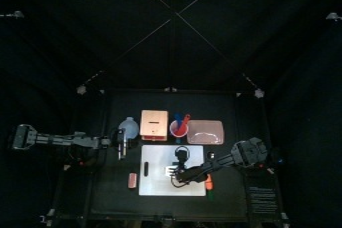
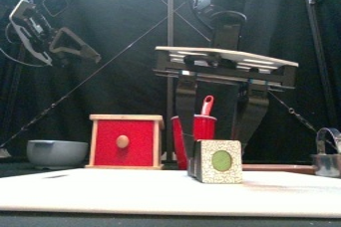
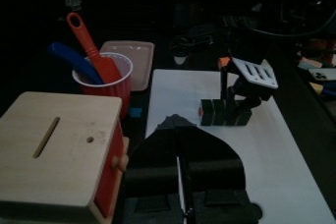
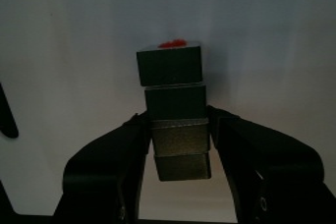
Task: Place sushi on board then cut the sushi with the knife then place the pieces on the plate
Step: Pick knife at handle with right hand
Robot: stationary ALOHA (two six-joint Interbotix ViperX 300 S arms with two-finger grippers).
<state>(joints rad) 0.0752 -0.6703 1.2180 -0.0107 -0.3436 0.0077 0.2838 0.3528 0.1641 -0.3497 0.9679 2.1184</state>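
Nearest us, sushi point(image 2: 217, 161) sits on the board point(image 2: 80, 193), right gripper's fingers around its middle blocks; box point(image 2: 126, 141), cup point(image 2: 204, 127), bowl point(image 2: 56, 152) behind. Left gripper point(image 3: 175, 128) closed, empty.

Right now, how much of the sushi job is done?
Step one looks nearly done: the sushi roll sits on the white board, with the right gripper's fingers around it. Cutting hasn't begun: the roll is whole, and the red knife and blue knife stand in the red cup. Then pieces go on the pink tray.
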